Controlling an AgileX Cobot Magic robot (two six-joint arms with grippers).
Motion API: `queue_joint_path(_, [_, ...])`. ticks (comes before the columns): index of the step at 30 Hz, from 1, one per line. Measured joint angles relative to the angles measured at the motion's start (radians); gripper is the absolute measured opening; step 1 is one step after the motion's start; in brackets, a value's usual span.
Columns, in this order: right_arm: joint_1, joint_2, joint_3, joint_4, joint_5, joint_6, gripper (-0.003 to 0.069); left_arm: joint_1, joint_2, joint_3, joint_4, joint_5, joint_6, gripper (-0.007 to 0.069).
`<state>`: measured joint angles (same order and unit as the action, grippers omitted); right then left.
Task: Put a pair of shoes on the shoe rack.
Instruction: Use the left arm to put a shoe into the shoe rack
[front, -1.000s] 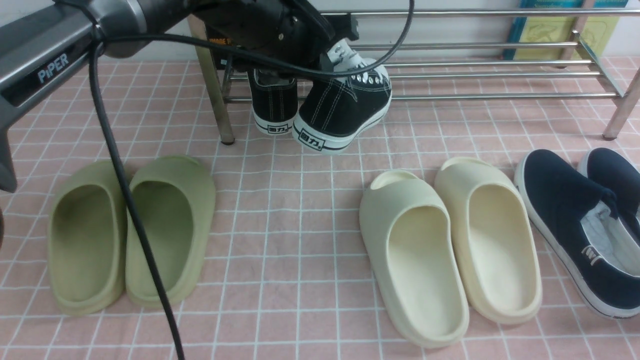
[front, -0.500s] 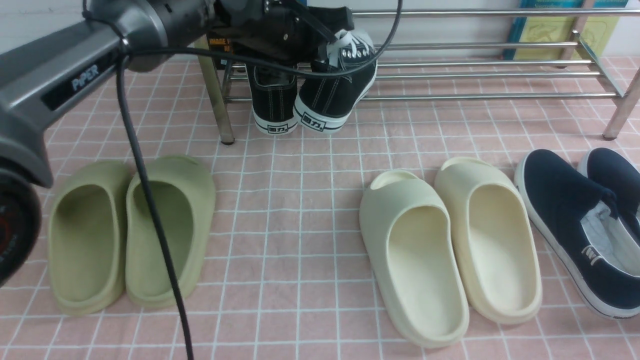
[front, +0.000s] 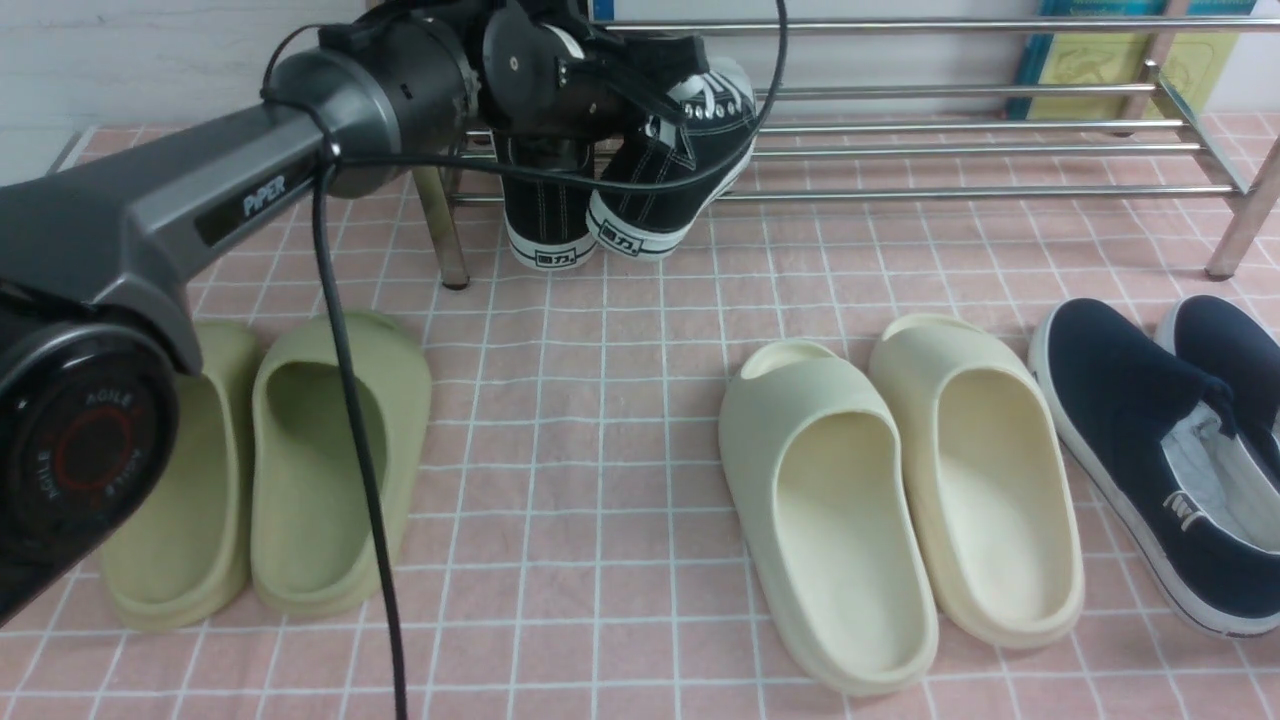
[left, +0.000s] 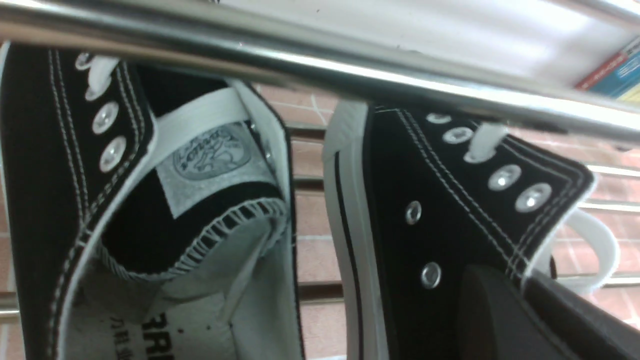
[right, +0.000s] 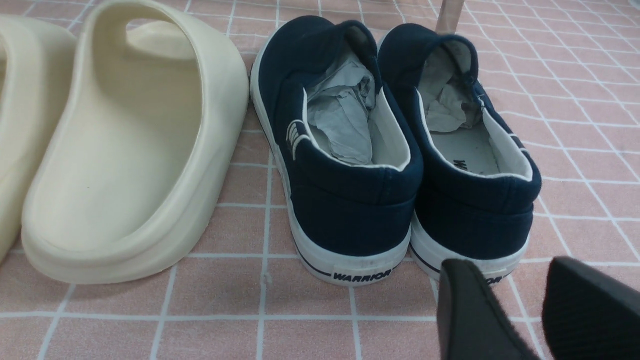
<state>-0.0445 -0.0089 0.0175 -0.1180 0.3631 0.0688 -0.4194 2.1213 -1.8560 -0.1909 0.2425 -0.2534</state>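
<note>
The chrome shoe rack (front: 960, 150) stands at the back. One black sneaker (front: 545, 215) sits on its lower bars at the left end, heel toward me. My left gripper (front: 650, 100) is shut on the side wall of the second black sneaker (front: 672, 175) and holds it tilted, right next to the first. In the left wrist view my gripper (left: 522, 287) pinches that sneaker's (left: 440, 200) eyelet edge under a rack bar (left: 300, 65), with the first sneaker (left: 150, 210) beside it. My right gripper (right: 530, 310) is open and empty behind the navy shoes' heels.
Green foam slides (front: 300, 460) lie front left under my left arm and its cable. Cream slides (front: 900, 490) lie at centre right, and navy slip-ons (front: 1160, 450) at far right. All are on the pink tiled floor. A rack leg (front: 445, 230) stands left of the sneakers.
My left arm has moved forward toward the rack, carrying the second sneaker a little further back beside the first. The other shoes have not moved.
</note>
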Motion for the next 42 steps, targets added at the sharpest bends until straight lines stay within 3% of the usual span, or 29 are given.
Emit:
queue_joint_path(19, [0.000, 0.000, 0.000, -0.001, 0.001, 0.000, 0.0240, 0.007, 0.043, -0.001, 0.032, 0.054, 0.000, 0.0050])
queue_joint_path(24, [0.000, 0.000, 0.000, -0.001, 0.001, 0.000, 0.0240, 0.010, 0.043, -0.002, 0.032, 0.057, 0.000, 0.0130])
queue_joint_path(30, [0.000, 0.000, 0.000, -0.001, 0.001, 0.021, 0.0240, 0.012, 0.042, -0.003, 0.029, 0.060, 0.000, 0.0304])
queue_joint_path(33, [0.000, 0.000, 0.000, -0.008, 0.001, 0.043, 0.0240, 0.012, 0.036, -0.004, 0.028, 0.073, 0.000, 0.0353])
queue_joint_path(40, [0.000, 0.000, 0.000, -0.026, 0.002, 0.052, 0.0240, 0.013, -0.006, -0.004, 0.051, 0.113, 0.007, 0.0370])
queue_joint_path(42, [0.000, 0.000, 0.000, -0.027, 0.002, 0.052, 0.0240, 0.013, -0.038, -0.004, 0.095, 0.154, 0.011, 0.0345])
